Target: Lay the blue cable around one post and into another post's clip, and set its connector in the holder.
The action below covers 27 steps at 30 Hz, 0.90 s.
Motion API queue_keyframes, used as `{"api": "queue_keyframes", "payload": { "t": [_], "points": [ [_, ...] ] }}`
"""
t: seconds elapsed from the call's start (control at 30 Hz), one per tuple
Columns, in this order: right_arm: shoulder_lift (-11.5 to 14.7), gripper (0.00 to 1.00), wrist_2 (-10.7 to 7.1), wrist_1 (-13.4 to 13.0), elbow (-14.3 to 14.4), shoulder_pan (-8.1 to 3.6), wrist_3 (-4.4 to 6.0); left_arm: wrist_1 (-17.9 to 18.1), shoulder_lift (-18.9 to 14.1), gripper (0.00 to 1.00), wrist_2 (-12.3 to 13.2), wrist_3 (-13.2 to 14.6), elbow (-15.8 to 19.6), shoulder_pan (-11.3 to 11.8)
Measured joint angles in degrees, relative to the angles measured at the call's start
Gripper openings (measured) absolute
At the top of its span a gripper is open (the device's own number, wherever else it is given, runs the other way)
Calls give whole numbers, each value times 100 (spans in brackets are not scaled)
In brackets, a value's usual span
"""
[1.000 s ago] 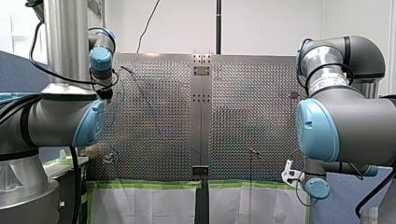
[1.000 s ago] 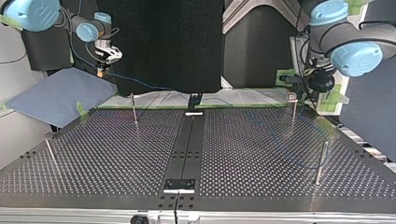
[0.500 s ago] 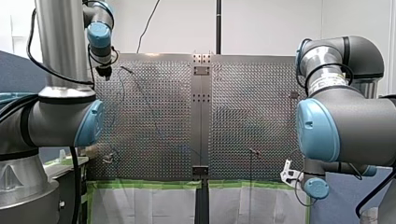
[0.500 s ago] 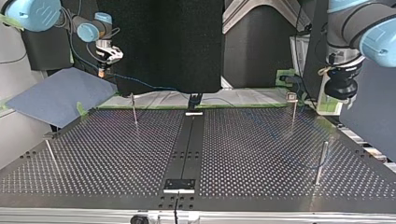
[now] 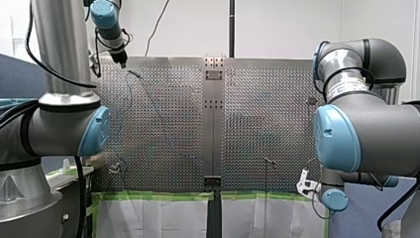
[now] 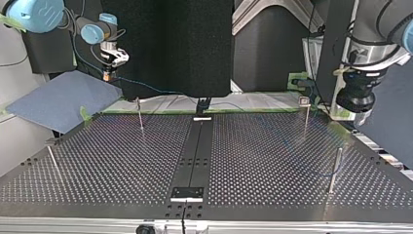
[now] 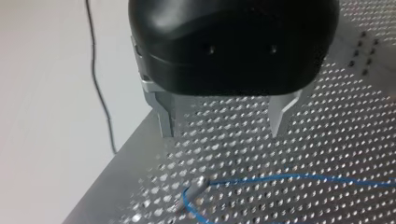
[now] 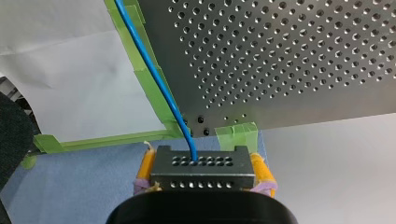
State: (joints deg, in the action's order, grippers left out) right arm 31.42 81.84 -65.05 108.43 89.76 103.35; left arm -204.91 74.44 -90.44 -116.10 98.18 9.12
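Blue cable (image 8: 156, 79): from the connector (image 8: 203, 161) over the counter (image 8: 299, 60), bending at a post (image 7: 192, 187) near its corner.
Right claw (image 8: 204, 173): yellow pads (image 8: 146, 164) clamped on the connector, off the counter's taped edge.
Left claw (image 7: 220, 132): spread wide, empty, above the counter.

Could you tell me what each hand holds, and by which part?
My right hand pinches the connector on the blue cable by its sides; my left hand is empty.
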Motion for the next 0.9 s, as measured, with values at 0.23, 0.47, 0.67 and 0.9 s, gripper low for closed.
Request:
{"api": "queue_keyframes", "payload": {
  "t": [0.23,0.47,0.67,0.9],
  "points": [
    [0,0,0,6,1,7,-7,33,338,98,180,37,-344,12],
    [1,0,0,9,2,10,-14,235,532,98,188,-101,-719,86],
    [1,0,0,9,1,17,-20,293,546,98,196,-240,-1007,113],
    [1,0,0,14,-1,20,-23,119,551,98,190,-197,-1330,58]
  ]
}}
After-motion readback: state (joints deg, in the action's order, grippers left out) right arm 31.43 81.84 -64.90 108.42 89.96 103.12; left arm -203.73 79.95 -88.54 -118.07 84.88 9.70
